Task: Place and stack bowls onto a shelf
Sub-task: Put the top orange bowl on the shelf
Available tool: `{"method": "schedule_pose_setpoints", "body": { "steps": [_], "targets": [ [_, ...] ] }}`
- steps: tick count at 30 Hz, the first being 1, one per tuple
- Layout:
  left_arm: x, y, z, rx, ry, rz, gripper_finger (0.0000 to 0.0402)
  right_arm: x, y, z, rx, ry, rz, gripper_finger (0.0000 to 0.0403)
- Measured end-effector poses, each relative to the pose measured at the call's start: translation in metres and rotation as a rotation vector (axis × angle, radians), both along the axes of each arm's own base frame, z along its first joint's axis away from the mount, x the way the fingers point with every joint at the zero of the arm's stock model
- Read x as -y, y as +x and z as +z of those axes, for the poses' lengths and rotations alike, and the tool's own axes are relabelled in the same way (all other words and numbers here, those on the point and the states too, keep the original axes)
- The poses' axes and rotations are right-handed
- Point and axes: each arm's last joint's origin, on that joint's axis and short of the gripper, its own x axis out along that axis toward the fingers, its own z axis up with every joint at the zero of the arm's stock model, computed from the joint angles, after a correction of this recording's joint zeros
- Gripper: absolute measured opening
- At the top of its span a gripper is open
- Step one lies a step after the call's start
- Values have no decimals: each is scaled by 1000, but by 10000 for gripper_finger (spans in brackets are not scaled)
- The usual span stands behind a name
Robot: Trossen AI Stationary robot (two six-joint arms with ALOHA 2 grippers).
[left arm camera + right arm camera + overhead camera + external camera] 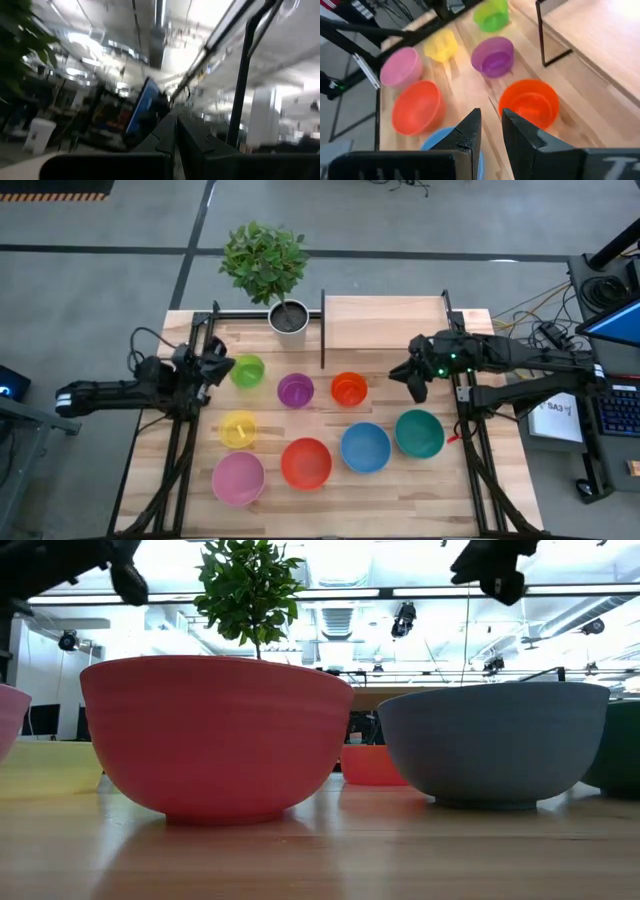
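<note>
Eight bowls stand upright on their bases on the plank table: lime green (247,371), purple (295,390), orange (349,389), yellow (238,428), pink (238,478), red (306,463), blue (365,447) and teal (419,433). The shelf (385,325), a light board on thin black posts, stands at the far edge. My right gripper (410,375) hovers right of the orange bowl (530,102), tilted down, its fingers a narrow gap apart (491,127). My left gripper (215,368) hovers just left of the lime bowl, shut (176,132), its camera facing the ceiling.
A potted plant (288,315) in a grey-white pot stands left of the shelf at the far edge. Black frame rails run along the table's left (185,440) and right (475,450) sides. Bare wood shows between the orange bowl and the shelf.
</note>
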Motion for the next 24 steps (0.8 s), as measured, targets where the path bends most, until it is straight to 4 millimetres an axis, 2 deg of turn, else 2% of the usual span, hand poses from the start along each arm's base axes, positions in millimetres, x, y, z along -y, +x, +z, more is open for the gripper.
{"method": "schedule_pose_setpoints", "body": {
  "steps": [6, 17, 24],
  "targets": [
    [-2, 17, 11, -265, 49, 22, 0, 2, 16, 4, -61, 6, 2, 68],
    [-3, 27, 28, -399, 127, 50, 0, 6, 50, 18, -61, -115, 90, 68],
    [-4, 31, 23, -484, 96, 37, 0, 9, 79, 25, -68, -149, 117, 68]
  ]
}}
